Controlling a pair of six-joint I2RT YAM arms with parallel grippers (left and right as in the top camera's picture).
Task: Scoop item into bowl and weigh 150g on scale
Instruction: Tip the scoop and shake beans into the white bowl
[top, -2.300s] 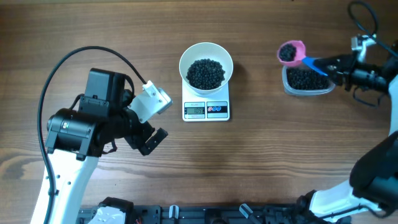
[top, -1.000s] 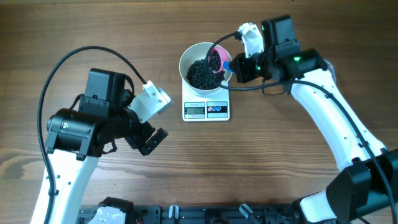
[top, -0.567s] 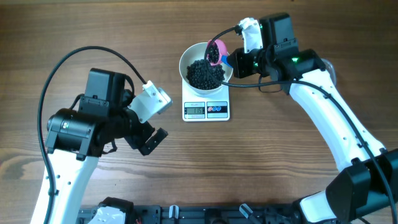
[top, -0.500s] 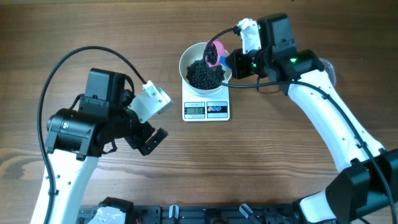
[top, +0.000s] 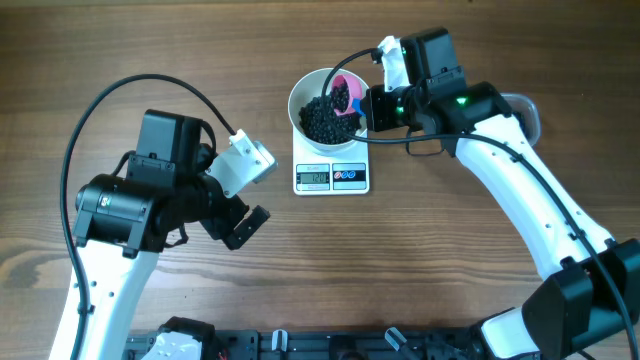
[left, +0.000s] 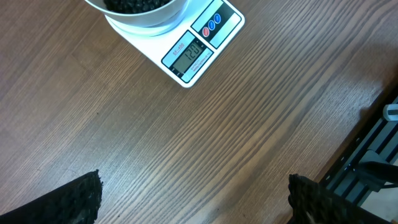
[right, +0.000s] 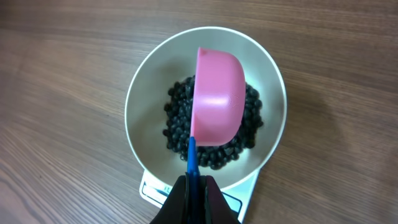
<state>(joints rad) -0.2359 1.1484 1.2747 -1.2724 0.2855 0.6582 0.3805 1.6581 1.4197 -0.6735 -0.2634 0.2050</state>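
We look down on a wooden counter (top: 450, 280) with two robot arms. Toward the far middle, a round white bowl (top: 298, 92) sits on a small white scale (top: 360, 178). The bowl covers the platform, so only the scale's front strip shows, with its grey display and three round buttons. The display shows 120. A heap of tiny glossy black beans (top: 318, 120) lies in the bottom of the bowl.

The right arm comes in from the right edge and bends toward the bowl. The right fingers (right: 196, 186) are pressed together on the thin blue handle (right: 192, 155) of a pink scoop (right: 217, 99), pinching it. The scoop hangs over the bowl, within the rim and toward its right side. It is tipped so far that the right wrist camera sees only the cup's smooth rounded back, with the mouth turned sideways to the left. We cannot tell whether the cup touches the heap.

The left arm is on the counter's left side, well apart from the scale, with a black cable (top: 120, 90) looping over it. The left fingers (top: 247, 224) are spread wide and hold nothing. The left wrist camera shows their two dark tips at its lower corners, wood between them, and the scale and the bowl's edge at the top.
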